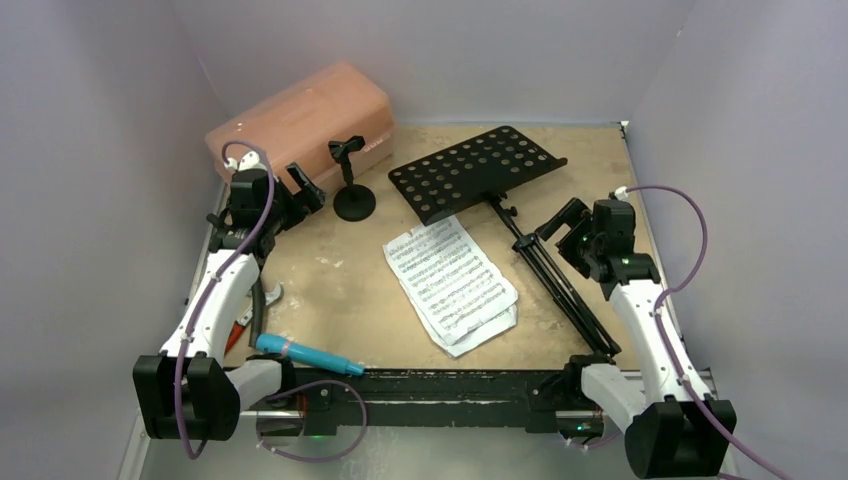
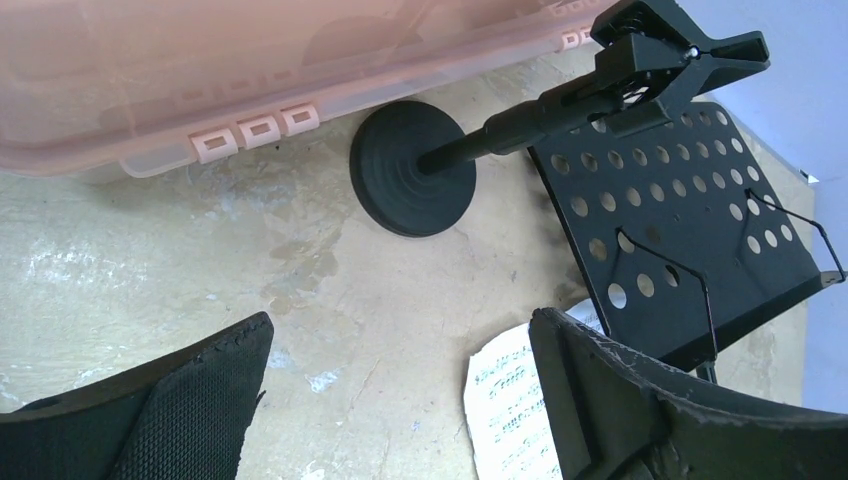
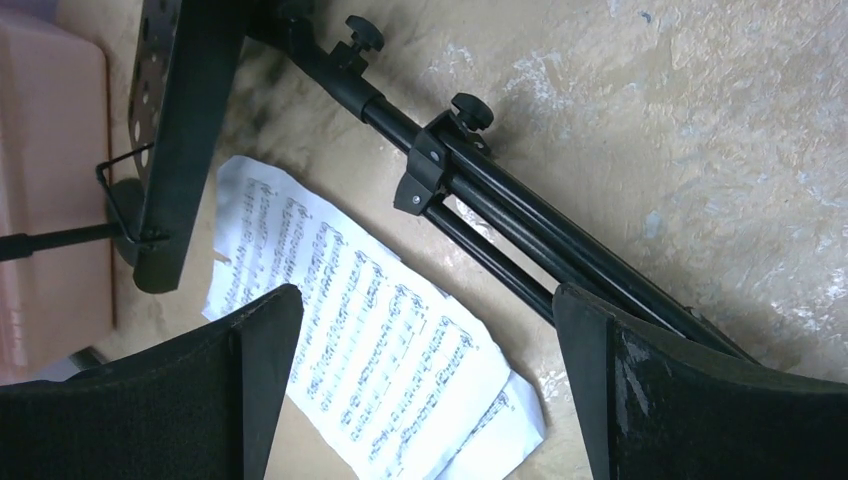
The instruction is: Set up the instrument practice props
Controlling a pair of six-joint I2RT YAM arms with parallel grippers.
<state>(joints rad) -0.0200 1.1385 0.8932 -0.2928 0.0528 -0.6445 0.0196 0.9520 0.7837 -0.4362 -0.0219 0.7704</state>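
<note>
Tabletop (image 1: 340,290): pale tan board, worn, with whitish scuffs and a few darker stains across the surface. Enclosure on three sides: back wall (image 1: 430,50) at 12 o'clock, left wall (image 1: 90,150) at 9 o'clock, right wall (image 1: 740,120) at 3 o'clock, all plain, matte, pale lavender-grey. Black rail (image 1: 440,385) along the table's edge at 6 o'clock, paint chipped. Light even and diffuse; shadows soft.
</note>
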